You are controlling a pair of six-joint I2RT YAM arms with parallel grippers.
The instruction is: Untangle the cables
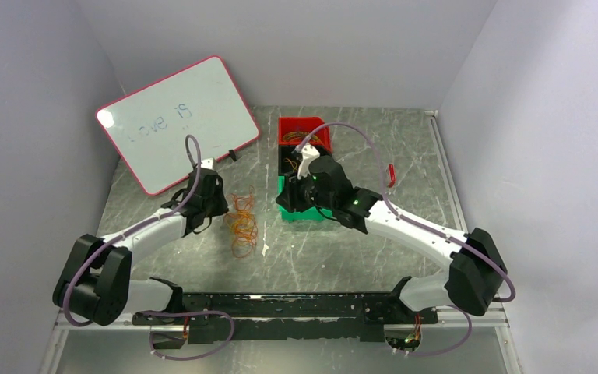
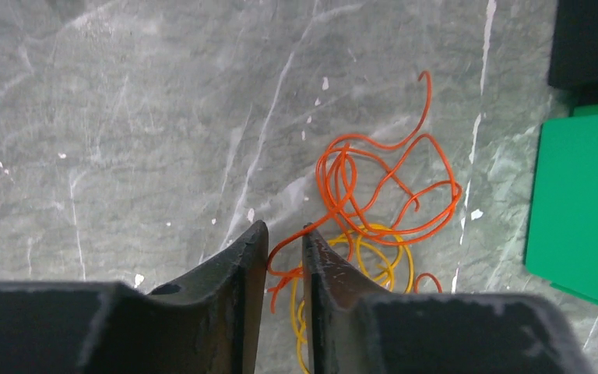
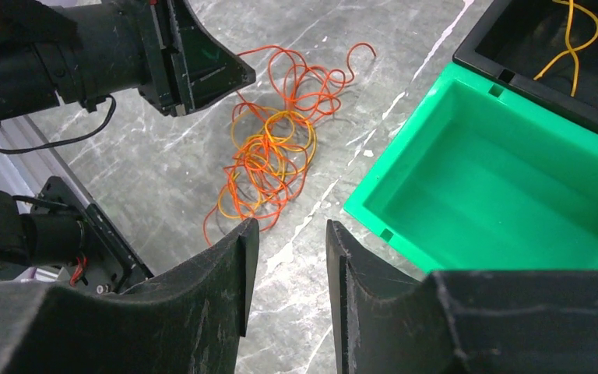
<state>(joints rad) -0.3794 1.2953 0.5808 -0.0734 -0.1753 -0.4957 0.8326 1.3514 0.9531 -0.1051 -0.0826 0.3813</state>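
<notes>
The cables (image 1: pixel 241 222), a small clump of thread-fine orange and yellow wire loops, lie on the grey marbled tabletop (image 2: pixel 124 117), between the two arms and just left of the open green plastic bin (image 3: pixel 405 156). The left gripper (image 2: pixel 286 234) hangs right at the clump's edge, its black fingers drawn near each other with a narrow gap. One orange strand runs through that gap, but the gap looks wider than the strand, so the claw is probably not yet clenched on it. The right gripper (image 3: pixel 288 230) hovers beside the bin with its jaws apart and nothing between them. The wire looks almost weightless, limp yet springy; it should bend at a touch, slide through smooth fingers, and drag the whole clump along if a snagged loop is pulled. A single outlying strand is the better place to pinch, such as the free orange tail curling away at the far side. The dense middle, where orange and yellow cross, is worse.
</notes>
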